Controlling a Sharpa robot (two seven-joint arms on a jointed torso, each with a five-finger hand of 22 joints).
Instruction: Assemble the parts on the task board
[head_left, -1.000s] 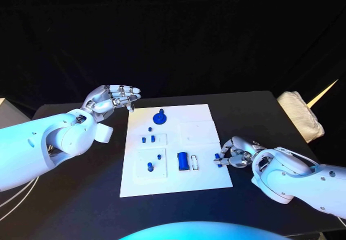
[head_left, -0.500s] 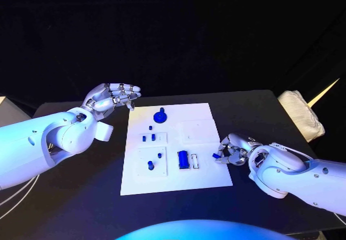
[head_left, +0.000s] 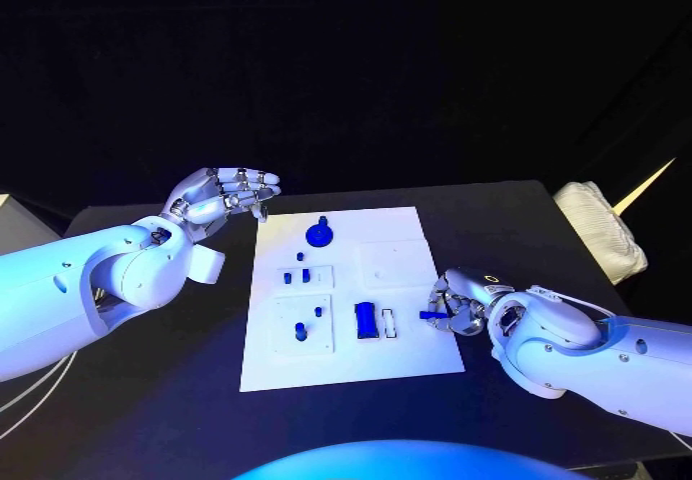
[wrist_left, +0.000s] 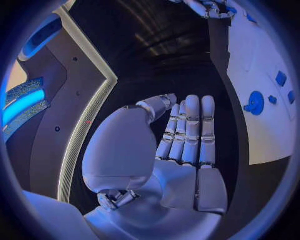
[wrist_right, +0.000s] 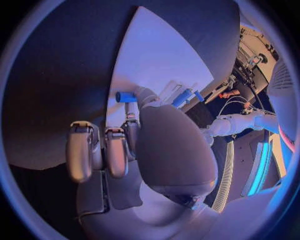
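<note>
Right hand (head_left: 459, 306) pinches small blue part (head_left: 431, 315) at board (head_left: 407, 365) right edge, beside blue block (head_left: 366, 319); I'd keep pinch firm, square part over its slot before lowering; left hand (head_left: 227, 196) raised off board's far left corner, fingers apart, empty.

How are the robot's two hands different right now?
The right hand pinches a small blue part at the task board's right edge; the left hand holds nothing. The right hand is low over the board; the left hand is raised off the board's far left corner, fingers apart. Both are silver, on white arms.
</note>
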